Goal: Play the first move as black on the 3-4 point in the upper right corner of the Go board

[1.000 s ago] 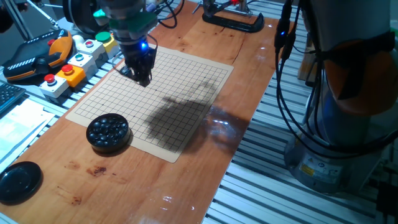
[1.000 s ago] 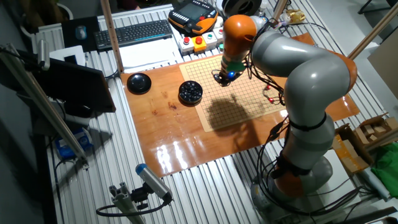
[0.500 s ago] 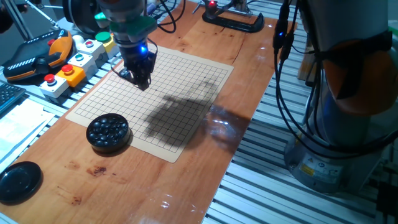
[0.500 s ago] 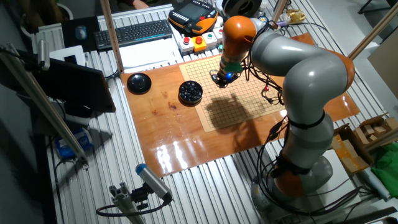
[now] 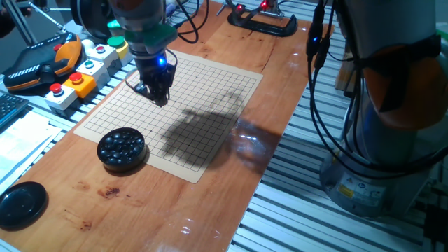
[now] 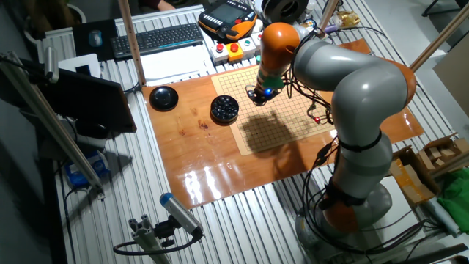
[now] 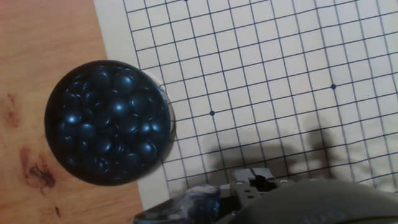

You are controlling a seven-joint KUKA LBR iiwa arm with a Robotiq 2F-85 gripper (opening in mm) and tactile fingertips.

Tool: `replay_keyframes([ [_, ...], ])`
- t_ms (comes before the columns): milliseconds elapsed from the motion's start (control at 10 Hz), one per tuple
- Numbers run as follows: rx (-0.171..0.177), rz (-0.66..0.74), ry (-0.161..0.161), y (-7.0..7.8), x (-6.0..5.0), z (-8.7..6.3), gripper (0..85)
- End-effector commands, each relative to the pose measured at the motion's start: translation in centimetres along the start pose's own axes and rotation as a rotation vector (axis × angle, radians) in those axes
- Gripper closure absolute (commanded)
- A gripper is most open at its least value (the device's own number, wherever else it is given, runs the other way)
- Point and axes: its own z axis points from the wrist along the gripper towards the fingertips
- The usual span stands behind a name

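No single black stone visible on the Go board — all stones sit in the round bowl off the board's near-left edge on the wooden bench, gripper hovers low over the board's left part, fingers shut.
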Motion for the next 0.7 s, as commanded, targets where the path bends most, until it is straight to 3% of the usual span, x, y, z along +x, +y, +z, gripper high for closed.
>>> replay_keyframes([
  [0,-0.003,-0.001,0.004,0.01,0.05,-0.05,84.3],
  [100,-0.054,0.039,0.013,0.01,0.05,-0.05,84.3],
  [200,-0.047,0.036,0.016,0.01,0.05,-0.05,84.3],
  [400,0.009,0.017,0.005,0.01,0.05,-0.05,84.3],
  [600,0.019,-0.044,-0.008,0.01,0.05,-0.05,84.3],
])
